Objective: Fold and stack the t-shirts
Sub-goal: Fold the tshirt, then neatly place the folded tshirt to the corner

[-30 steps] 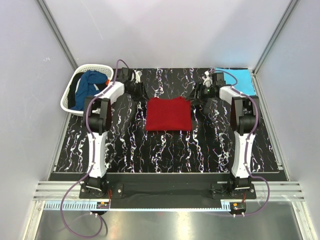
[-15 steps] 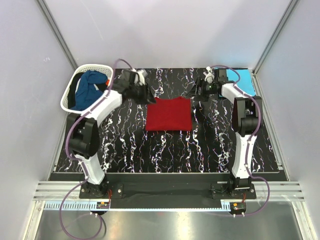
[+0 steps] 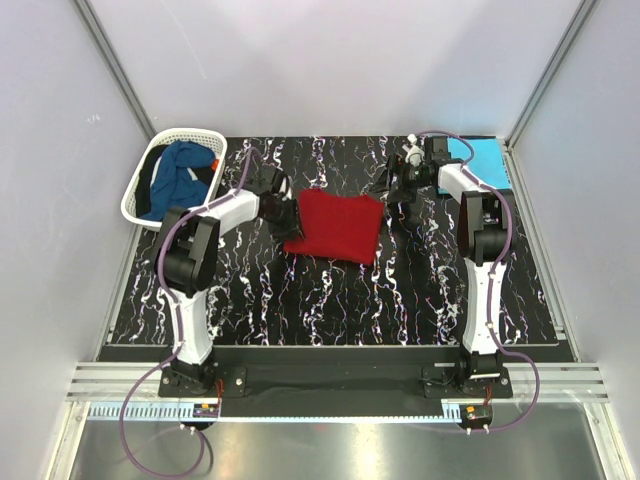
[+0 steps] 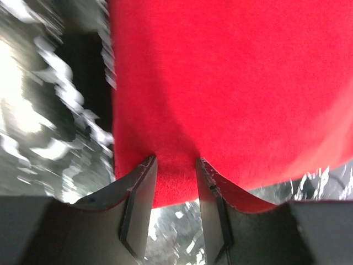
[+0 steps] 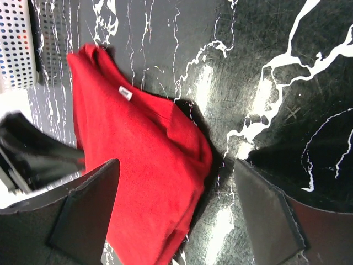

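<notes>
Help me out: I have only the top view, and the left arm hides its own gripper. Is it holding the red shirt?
Observer: Yes. The left wrist view shows the left gripper with its jaws pinched on the edge of the red shirt.
Operator: And the right gripper?
Observer: The right gripper is wide open and holds nothing; it hangs over the shirt's corner and the table.
Operator: Anything else I'm missing?
Observer: A small white tag shows on the cloth.
</notes>
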You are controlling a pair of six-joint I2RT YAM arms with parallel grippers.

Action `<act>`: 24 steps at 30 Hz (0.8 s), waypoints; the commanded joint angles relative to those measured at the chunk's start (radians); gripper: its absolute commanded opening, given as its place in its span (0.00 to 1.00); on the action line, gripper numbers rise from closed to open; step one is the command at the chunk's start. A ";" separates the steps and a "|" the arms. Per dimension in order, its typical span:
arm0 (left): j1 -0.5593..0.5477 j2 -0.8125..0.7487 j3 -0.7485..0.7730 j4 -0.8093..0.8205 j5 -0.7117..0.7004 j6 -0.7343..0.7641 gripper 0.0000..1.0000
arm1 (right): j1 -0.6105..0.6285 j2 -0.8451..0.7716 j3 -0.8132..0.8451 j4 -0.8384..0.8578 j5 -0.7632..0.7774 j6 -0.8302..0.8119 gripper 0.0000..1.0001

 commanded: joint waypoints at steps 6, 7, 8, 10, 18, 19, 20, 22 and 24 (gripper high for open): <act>0.076 0.154 0.268 -0.111 -0.095 0.112 0.42 | 0.022 -0.021 -0.030 -0.021 -0.014 0.003 0.90; 0.076 0.150 0.287 -0.117 -0.077 0.111 0.42 | 0.026 -0.029 -0.040 -0.023 -0.007 0.004 0.90; 0.076 0.130 0.294 -0.117 -0.066 0.105 0.42 | 0.032 -0.053 -0.075 -0.020 0.016 0.006 0.89; 0.073 0.102 0.304 -0.117 -0.041 0.091 0.42 | 0.042 -0.080 -0.108 -0.021 0.074 0.013 0.89; -0.019 -0.002 0.325 -0.060 0.088 0.005 0.43 | 0.046 -0.129 -0.207 0.009 0.084 0.085 0.87; -0.030 -0.001 0.317 -0.034 0.088 -0.001 0.43 | 0.046 -0.143 -0.223 0.026 0.082 0.090 0.87; -0.040 0.004 0.309 -0.028 0.086 -0.006 0.43 | 0.046 -0.150 -0.250 0.051 0.082 0.096 0.87; -0.066 0.025 0.288 -0.017 0.082 -0.007 0.43 | 0.045 -0.164 -0.273 0.071 0.079 0.102 0.86; -0.080 0.037 0.254 -0.008 0.071 -0.009 0.43 | 0.046 -0.173 -0.293 0.094 0.067 0.093 0.86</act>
